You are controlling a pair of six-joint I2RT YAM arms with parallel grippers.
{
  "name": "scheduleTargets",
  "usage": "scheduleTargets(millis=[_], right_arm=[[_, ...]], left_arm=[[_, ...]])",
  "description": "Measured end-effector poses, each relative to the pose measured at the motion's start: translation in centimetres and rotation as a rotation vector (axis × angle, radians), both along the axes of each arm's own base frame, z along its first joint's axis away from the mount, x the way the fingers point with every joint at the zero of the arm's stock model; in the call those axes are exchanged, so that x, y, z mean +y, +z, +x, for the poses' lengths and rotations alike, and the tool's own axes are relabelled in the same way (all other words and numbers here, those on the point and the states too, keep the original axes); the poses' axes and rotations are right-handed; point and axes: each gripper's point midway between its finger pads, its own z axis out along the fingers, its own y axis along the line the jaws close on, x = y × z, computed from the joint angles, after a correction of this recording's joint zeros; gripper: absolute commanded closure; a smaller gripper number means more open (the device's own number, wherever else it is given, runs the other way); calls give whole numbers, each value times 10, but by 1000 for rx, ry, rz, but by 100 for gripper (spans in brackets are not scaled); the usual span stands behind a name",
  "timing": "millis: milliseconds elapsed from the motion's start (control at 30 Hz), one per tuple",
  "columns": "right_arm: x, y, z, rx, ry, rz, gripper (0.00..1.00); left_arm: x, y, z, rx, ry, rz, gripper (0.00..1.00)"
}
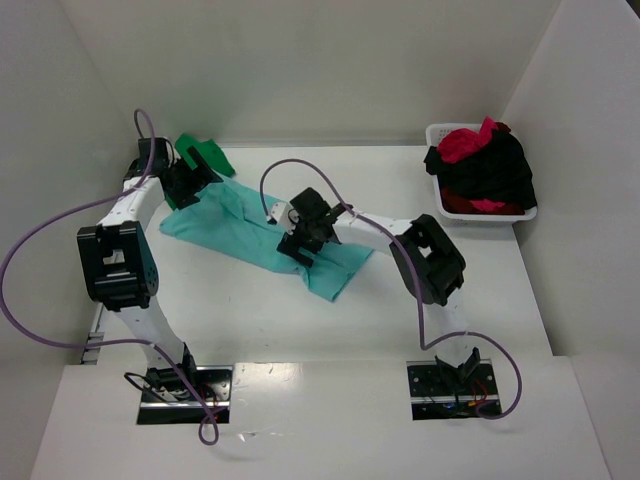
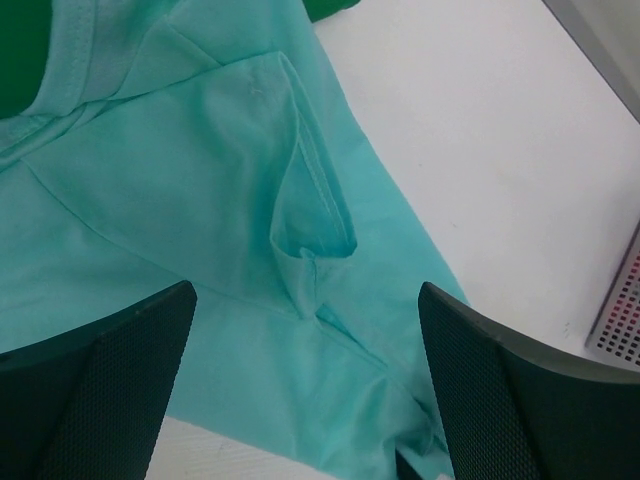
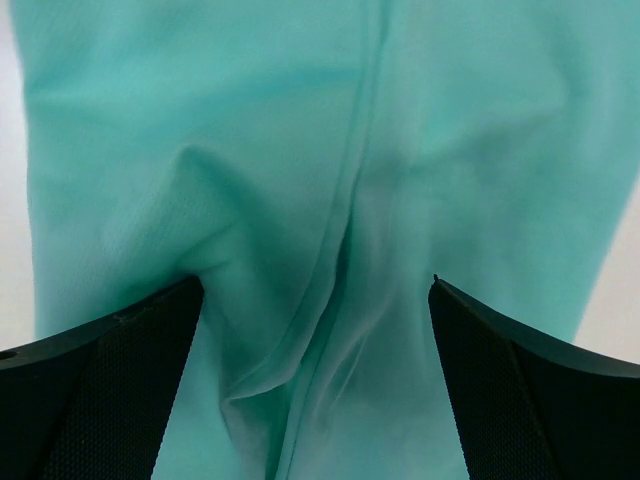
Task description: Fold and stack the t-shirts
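Well, both arms are reaching out over the white counter [image 1: 400, 190], and each pair of fingers stands spread wide, holding nothing.

A light teal cotton t-shirt [image 1: 225, 225] lies spread and rumpled on the counter, running slantwise from under the left fingers [image 1: 190, 190] to just past the right fingers [image 1: 298, 248]. The left fingers hang over its far left end. In the left wrist view the black mesh-faced fingers [image 2: 110, 380] frame the teal cloth [image 2: 200, 200]. Between them and a little ahead lies a short sleeve whose hemmed opening gapes like a pocket. Bare counter [image 2: 480, 150] shows to the right of that sleeve.

The right fingers are down at the right part of the same shirt. Seen from the right wrist, the fingers [image 3: 530, 380] straddle a long fold that runs straight away from them down the teal fabric [image 3: 300, 120], with soft creases gathered between the tips. Whether the tips touch the cloth I cannot tell.

Just beyond the left fingers, at the far left corner, a dark green t-shirt [image 1: 208, 152] lies bunched, its edge touching the teal one's collar end [image 2: 20, 50].

Well away to the right of the right fingers, against the far right wall, sits a white plastic basket [image 1: 437, 135]. It is heaped with a black shirt [image 1: 495, 170] and a red shirt [image 1: 468, 143] on top.
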Motion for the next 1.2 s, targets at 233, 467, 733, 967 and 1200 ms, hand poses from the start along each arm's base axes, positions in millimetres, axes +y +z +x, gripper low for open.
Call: scheduleTargets(millis=[233,467,733,967,1200], right_arm=[[13,-5,-81,166,29,29,0],[27,-2,-128,232,42,84,0],[26,3,-164,322,7,163,0],[14,4,-195,372,-12,183,0],[15,4,-202,383,-20,205,0]], left_arm=[[9,-9,-6,35,21,52,0],[12,-39,-18,119,29,103,0],[-12,-76,-36,242,-11,171,0],[-18,-98,-47,318,-14,247,0],[-53,-110,-37,333,-95,387,0]])
